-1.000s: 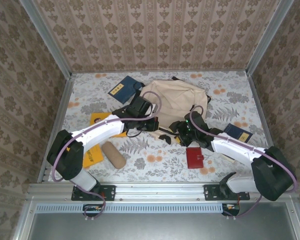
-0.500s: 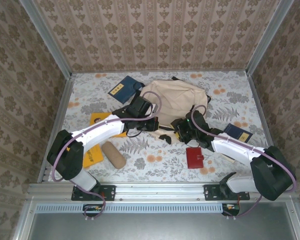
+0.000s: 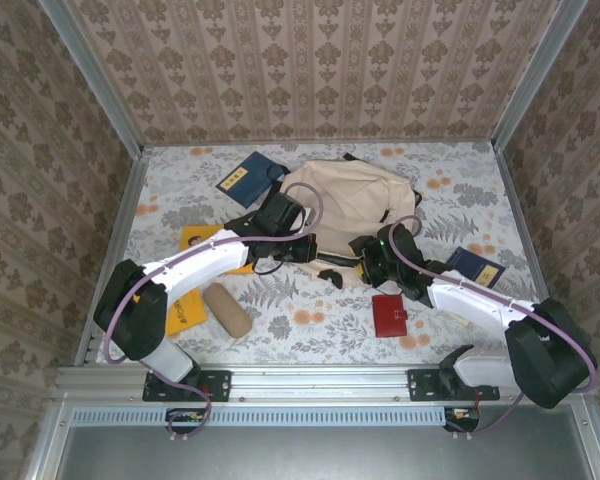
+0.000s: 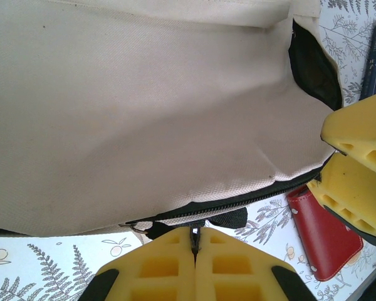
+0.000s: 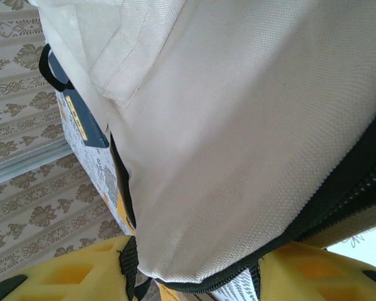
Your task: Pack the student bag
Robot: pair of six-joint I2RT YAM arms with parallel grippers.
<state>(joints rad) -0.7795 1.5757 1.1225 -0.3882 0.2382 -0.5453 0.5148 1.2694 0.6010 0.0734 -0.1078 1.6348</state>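
From above, the cream bag (image 3: 345, 200) lies toward the back middle of the flowered bench (image 3: 450, 190). The left end effector (image 3: 302, 250) is at the bag's near left edge and the right end effector (image 3: 365, 262) at its near right edge. A red wallet (image 3: 390, 315) lies just in front of the right arm. The cover labels on the blue book (image 3: 245, 178) behind the left arm are too small to read.

At the left wrist, the left end effector (image 4: 194, 233) has its yellow fingers (image 4: 156, 263) pressed together, pinching the black zipper pull (image 4: 194, 243) at the bag's (image 4: 144, 113) lower edge. The zipper (image 4: 250, 198) runs off to the right, where the other arm's yellow fingers (image 4: 354, 191) sit at the bag's corner, just above the wallet (image 4: 323, 235).

At the right wrist, the right end effector (image 5: 194, 266) has its jaws standing partly apart, and the zippered edge of the bag (image 5: 238, 125) lies between the two yellow fingers (image 5: 75, 276). A blue book (image 5: 78, 110) pokes out behind the bag; the print on its yellow label cannot be read.
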